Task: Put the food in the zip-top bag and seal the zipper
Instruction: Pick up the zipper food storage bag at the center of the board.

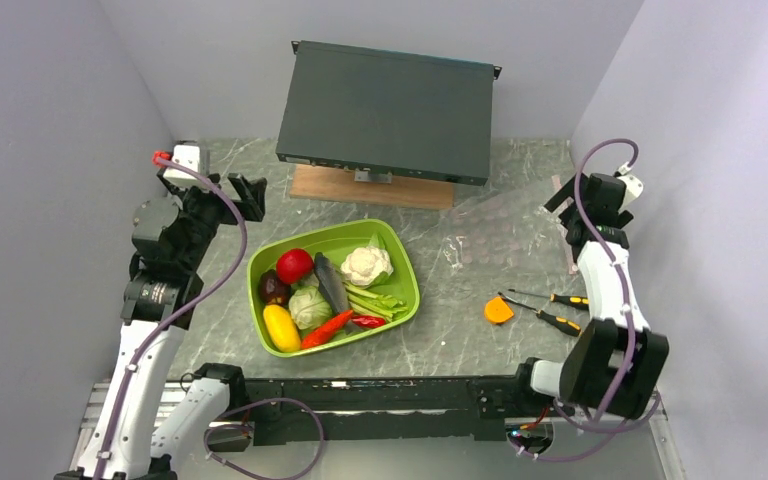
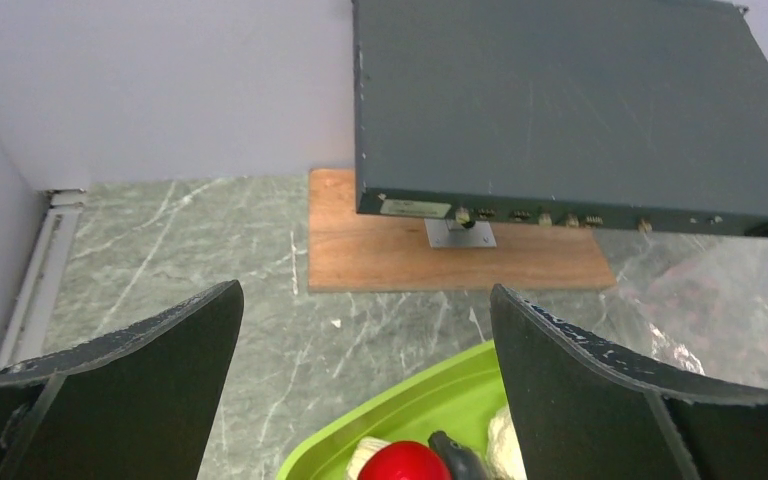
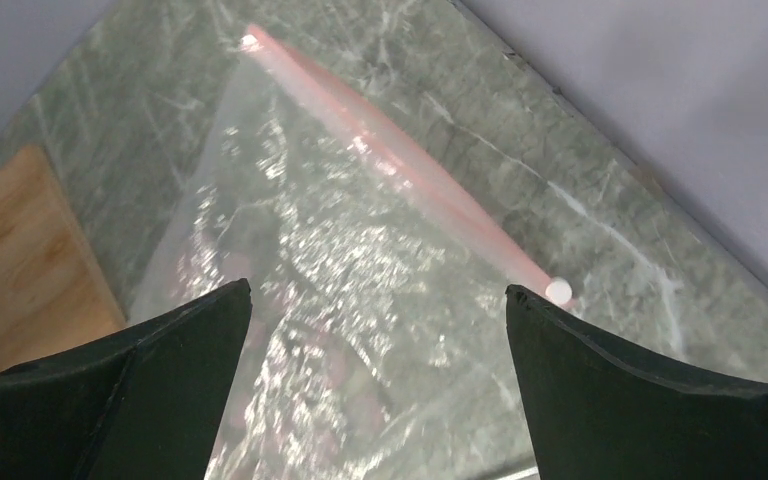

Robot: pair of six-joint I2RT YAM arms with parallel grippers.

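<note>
In the middle of the grey-green marbled tabletop [image 1: 440, 340] sits a lime-green plastic tray [image 1: 335, 240], and all the toy food is piled in it. A round red tomato [image 1: 294, 265] lies at the far left, with a dark purple bulb [image 1: 272, 288] just in front of it and a long yellow fruit [image 1: 281, 327] at the near corner. A pale green cabbage [image 1: 310, 307] rests against a grey fish [image 1: 331, 283] that lies slantwise through the middle. The knobbly white cauliflower [image 1: 366, 264] is at the far right, a bundle of green stalks [image 1: 375, 300] is beside it, and a red chilli [image 1: 328, 329] is along the near rim.

The clear, crinkly zip-top bag [image 1: 500, 240] lies flat on the tabletop to the right of the tray, apart from it. Its pink press-seal zipper [image 3: 400, 165] runs along the edge nearest the right wall. I cannot tell whether the strip is pressed shut.

The left end effector [image 2: 365, 380] hangs high beyond the tray's far left corner, fingers spread wide with nothing between them. The right end effector [image 3: 378, 380] hovers above the bag, likewise spread and holding nothing.

The dark flat metal box [image 2: 560, 100] on a wooden board [image 2: 390, 255] carries a small pale label [image 2: 415, 208], too small to read.
</note>
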